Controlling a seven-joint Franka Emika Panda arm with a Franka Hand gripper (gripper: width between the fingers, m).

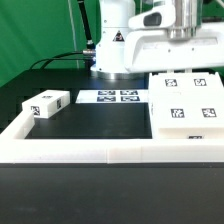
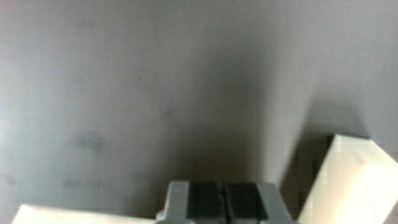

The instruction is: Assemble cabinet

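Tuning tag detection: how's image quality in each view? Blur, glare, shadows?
Exterior view: soft overall; the white cabinet panel glares against the black table, though its tags still read as dark squares. Wrist view: heavily blurred, the fingers out of focus up close, a dark shadow band on the grey surface beyond them, and the white part washed out.

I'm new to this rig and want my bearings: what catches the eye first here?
The large white cabinet piece with four tags sits at the exterior view's right. A small tagged white block lies alone at the left. The gripper hangs above the black table, jaws closed and empty.
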